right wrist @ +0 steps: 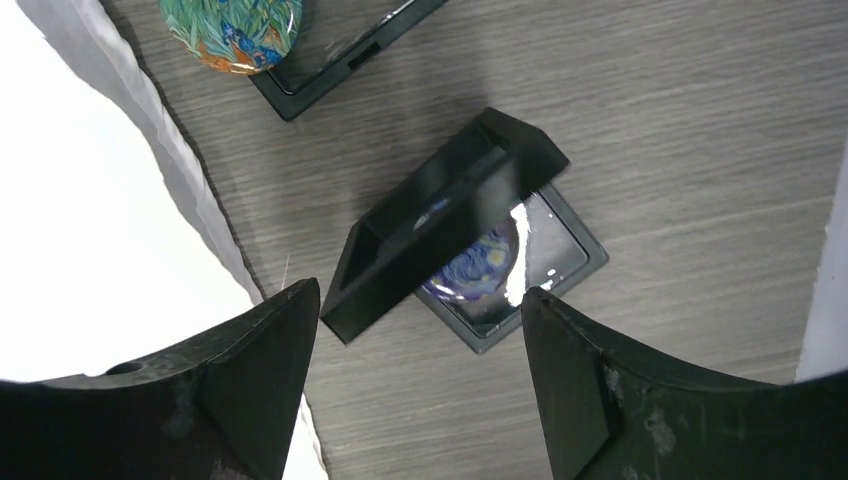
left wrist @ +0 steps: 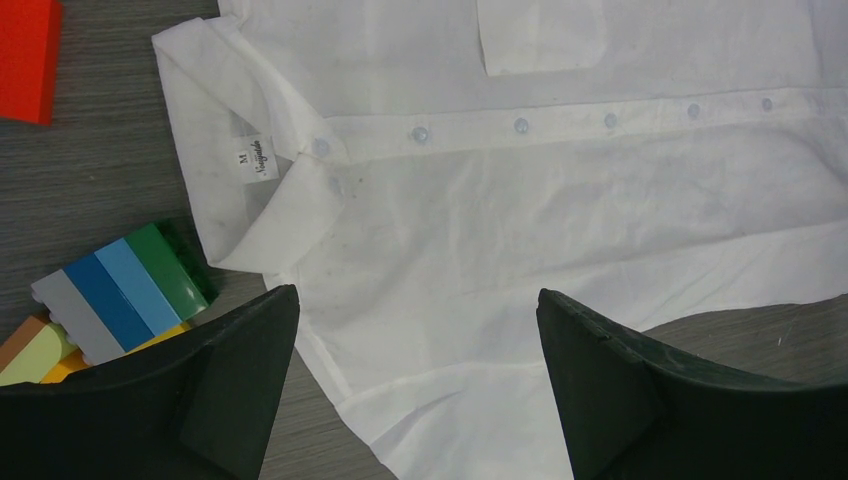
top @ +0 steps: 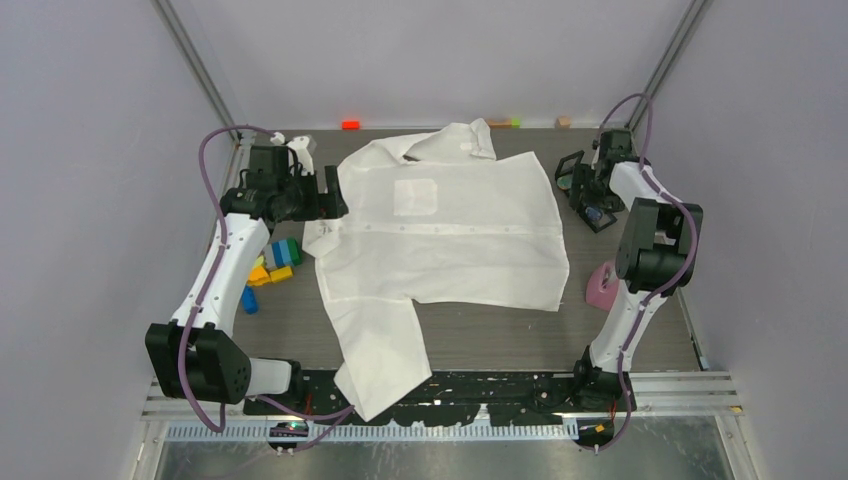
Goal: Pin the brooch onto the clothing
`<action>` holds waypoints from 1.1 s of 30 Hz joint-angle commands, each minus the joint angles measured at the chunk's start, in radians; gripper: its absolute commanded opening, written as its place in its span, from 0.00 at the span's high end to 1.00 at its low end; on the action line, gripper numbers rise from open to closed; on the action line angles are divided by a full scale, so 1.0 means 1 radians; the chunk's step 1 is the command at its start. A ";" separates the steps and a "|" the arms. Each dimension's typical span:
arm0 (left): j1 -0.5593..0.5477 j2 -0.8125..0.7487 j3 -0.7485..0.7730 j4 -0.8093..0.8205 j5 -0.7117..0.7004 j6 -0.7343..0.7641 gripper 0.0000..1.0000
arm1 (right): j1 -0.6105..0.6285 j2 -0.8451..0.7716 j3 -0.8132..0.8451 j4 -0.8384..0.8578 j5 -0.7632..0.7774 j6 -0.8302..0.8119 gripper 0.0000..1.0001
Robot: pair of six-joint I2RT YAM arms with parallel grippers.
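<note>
The clothing (top: 450,240), a white short-sleeved shirt, lies spread flat in the middle of the table with its collar (left wrist: 270,190) to the left and its chest pocket (top: 415,197) facing up. A round blue swirl-patterned brooch (right wrist: 480,265) lies in an open black box (right wrist: 560,262), half covered by the tilted black lid (right wrist: 440,225). A second, green-patterned brooch (right wrist: 232,30) rests on another black tray. My right gripper (right wrist: 418,290) hovers open just above the blue brooch's box, holding nothing. My left gripper (left wrist: 417,293) hangs open over the shirt (left wrist: 550,200) below the collar, empty.
A stack of coloured bricks (left wrist: 120,285) lies beside the collar, with a red block (left wrist: 25,55) farther off. A pink object (top: 602,285) sits by the right arm. The shirt's hem (right wrist: 80,220) reaches close to the boxes. Small blocks line the back edge (top: 350,124).
</note>
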 commanded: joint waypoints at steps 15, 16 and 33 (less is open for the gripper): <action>0.004 -0.032 -0.005 0.002 -0.028 0.025 0.07 | -0.005 0.075 0.057 0.074 0.009 -0.066 0.31; 0.004 -0.033 -0.005 0.002 -0.028 0.025 0.07 | -0.004 0.081 0.057 0.075 0.010 -0.068 0.30; 0.004 -0.034 -0.005 0.001 -0.030 0.024 0.06 | -0.005 0.115 0.058 0.069 0.011 -0.066 0.41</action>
